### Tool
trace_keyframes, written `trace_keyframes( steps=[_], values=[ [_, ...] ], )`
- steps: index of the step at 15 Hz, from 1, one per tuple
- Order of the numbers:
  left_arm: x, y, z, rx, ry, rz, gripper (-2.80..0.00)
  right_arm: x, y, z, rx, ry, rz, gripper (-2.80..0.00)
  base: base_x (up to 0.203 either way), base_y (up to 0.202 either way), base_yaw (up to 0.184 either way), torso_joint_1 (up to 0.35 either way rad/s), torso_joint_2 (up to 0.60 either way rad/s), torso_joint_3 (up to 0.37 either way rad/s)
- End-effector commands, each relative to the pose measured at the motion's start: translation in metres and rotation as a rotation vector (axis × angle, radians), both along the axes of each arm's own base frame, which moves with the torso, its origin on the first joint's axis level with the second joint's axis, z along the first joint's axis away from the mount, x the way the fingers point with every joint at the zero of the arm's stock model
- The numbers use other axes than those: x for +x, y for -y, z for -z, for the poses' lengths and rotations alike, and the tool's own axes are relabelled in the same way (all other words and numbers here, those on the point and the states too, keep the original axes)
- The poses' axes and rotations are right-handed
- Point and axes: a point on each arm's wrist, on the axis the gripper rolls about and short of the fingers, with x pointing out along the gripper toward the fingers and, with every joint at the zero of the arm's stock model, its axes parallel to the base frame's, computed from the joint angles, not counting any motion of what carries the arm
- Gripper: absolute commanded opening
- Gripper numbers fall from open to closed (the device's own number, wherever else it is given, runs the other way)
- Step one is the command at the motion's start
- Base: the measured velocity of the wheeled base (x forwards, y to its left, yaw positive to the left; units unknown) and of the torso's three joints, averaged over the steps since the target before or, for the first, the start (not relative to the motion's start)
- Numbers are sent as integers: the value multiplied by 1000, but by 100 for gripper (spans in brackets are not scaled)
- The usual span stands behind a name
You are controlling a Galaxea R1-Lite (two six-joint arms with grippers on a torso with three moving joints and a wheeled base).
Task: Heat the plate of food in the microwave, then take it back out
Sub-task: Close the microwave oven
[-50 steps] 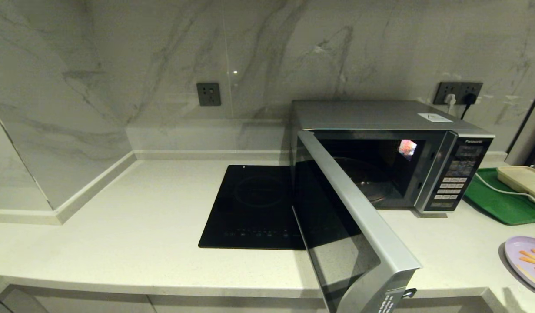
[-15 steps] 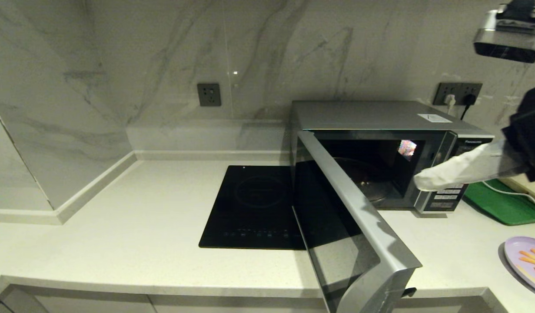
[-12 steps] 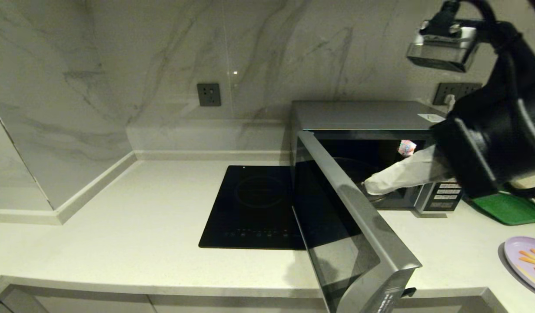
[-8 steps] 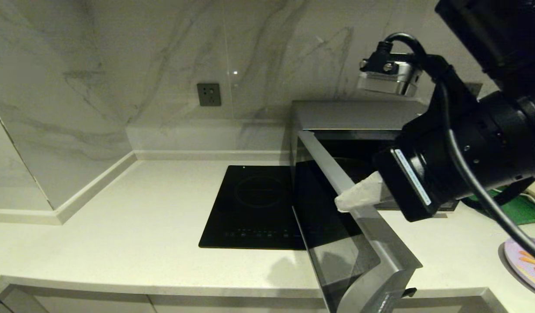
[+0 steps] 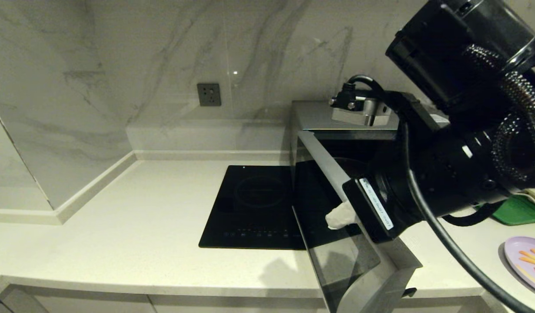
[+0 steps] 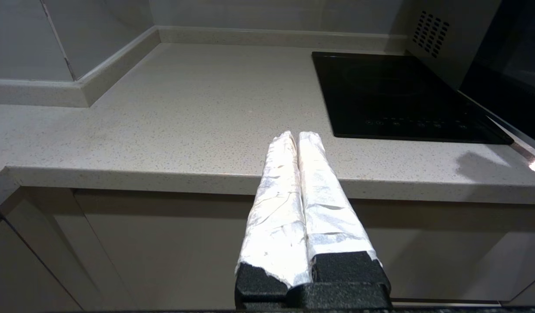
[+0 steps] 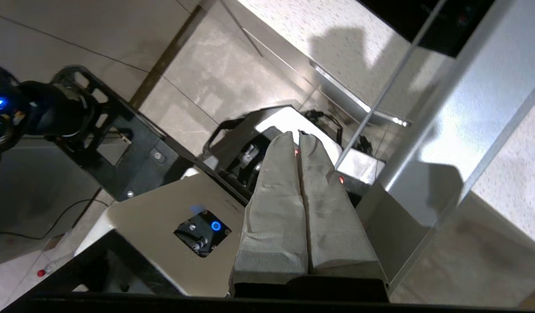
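Note:
The silver-grey microwave [image 5: 313,114] stands at the back right with its dark glass door [image 5: 345,265] swung wide open toward me. My right arm reaches across the oven's opening. My right gripper [image 5: 337,217] is shut and empty, and its white-wrapped tips poke past the door's top edge on the hob side; whether they touch it I cannot tell. In the right wrist view the shut right gripper [image 7: 298,135] hangs beside the door's silver frame [image 7: 450,126]. The lilac plate of food [image 5: 515,254] with orange sticks lies at the counter's far right, cut by the picture's edge. My left gripper [image 6: 293,135] is shut, parked in front of the counter's front edge.
A flat black hob [image 5: 254,204] is set into the counter left of the open door. A green tray [image 5: 517,209] lies right of the microwave, mostly behind my arm. The marble wall has a socket [image 5: 208,94]. The right arm hides the oven's cavity and button panel.
My right arm came in from the right. It swept left and forward from the button panel, across the oven's opening, to the door's top edge. Door and plate have not moved.

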Motion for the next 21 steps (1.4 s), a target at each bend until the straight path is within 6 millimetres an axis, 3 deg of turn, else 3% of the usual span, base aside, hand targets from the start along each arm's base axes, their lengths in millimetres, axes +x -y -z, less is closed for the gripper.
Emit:
trace_keyframes(
  steps=[1, 7, 11, 15, 21],
  values=[
    [0, 0, 0, -1, 2, -1, -280, -1, 2, 4, -26, -9, 20, -280, 0, 0, 0, 0, 0, 0],
    [0, 0, 0, -1, 1, -1, -280, -5, 14, 21, -108, -25, 164, -280, 0, 0, 0, 0, 0, 0],
    [0, 0, 0, -1, 2, -1, -280, 3, 46, 32, -91, 1, 346, -280, 0, 0, 0, 0, 0, 0],
    [0, 0, 0, -1, 1, 0, -280, 24, 76, 36, -51, 82, 641, -280, 0, 0, 0, 0, 0, 0],
    [0, 0, 0, -1, 1, -1, -280, 61, 110, 39, 76, 119, 925, -280, 0, 0, 0, 0, 0, 0]
  ],
)
